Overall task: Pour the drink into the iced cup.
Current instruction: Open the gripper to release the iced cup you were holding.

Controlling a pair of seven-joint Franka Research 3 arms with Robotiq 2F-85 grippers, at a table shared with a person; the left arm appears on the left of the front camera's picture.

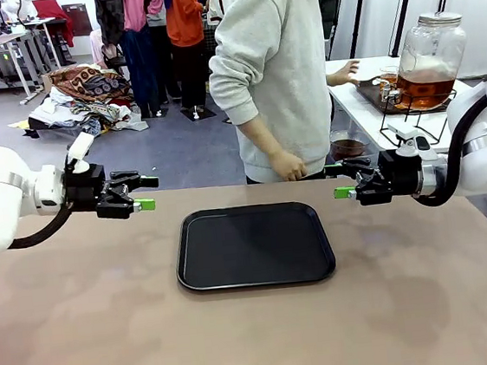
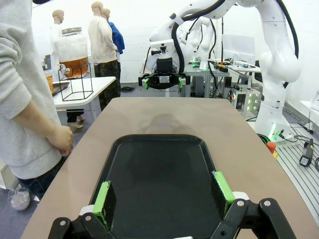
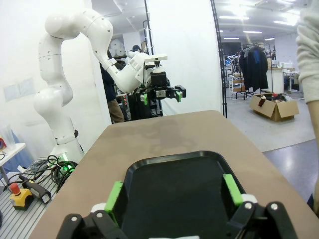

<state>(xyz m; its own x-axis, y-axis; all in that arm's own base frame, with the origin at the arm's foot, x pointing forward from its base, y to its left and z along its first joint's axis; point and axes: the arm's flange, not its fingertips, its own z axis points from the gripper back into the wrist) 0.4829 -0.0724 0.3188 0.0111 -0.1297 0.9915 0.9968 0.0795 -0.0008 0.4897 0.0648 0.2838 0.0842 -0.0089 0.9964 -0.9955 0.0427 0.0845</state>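
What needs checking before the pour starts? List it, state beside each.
1. Left tool open, holding nothing: ok.
2. Right tool open, holding nothing: ok.
3. Tray flat on the table between the tools, nothing on it: ok.
4. Iced cup set on the tray: not ok.
5. Jar of drink within reach: not ok, it stands on a wire stand on the side table behind the right arm.
6. Person's hand off the table: not ok, it rests at the far edge.

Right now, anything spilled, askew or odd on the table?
Nothing stands out. The black tray lies flat and bare at the table's middle, with no spill. Both grippers, left and right, hover open beside it.
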